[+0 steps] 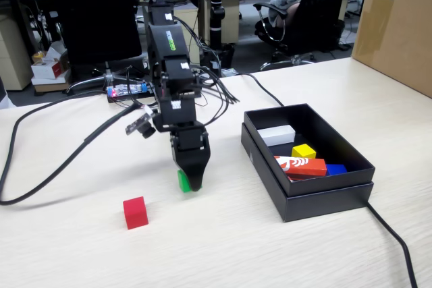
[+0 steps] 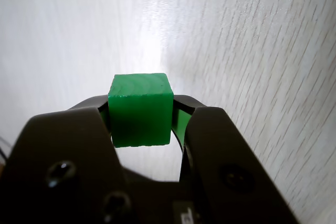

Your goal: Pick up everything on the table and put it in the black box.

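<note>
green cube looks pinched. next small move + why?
Probably a short straight lift. In the wrist view the fingers sit against both sides of the green cube, and the fixed view shows it still low at the table. Clearing the surface comes before swinging right to the black box.

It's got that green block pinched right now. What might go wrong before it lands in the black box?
The tool grips the green cube near its fingertips, so it may slip out when lifted. The black box already holds several blocks, so a dropped cube might bounce off them. The red cube sits nearby and might get knocked.
</note>
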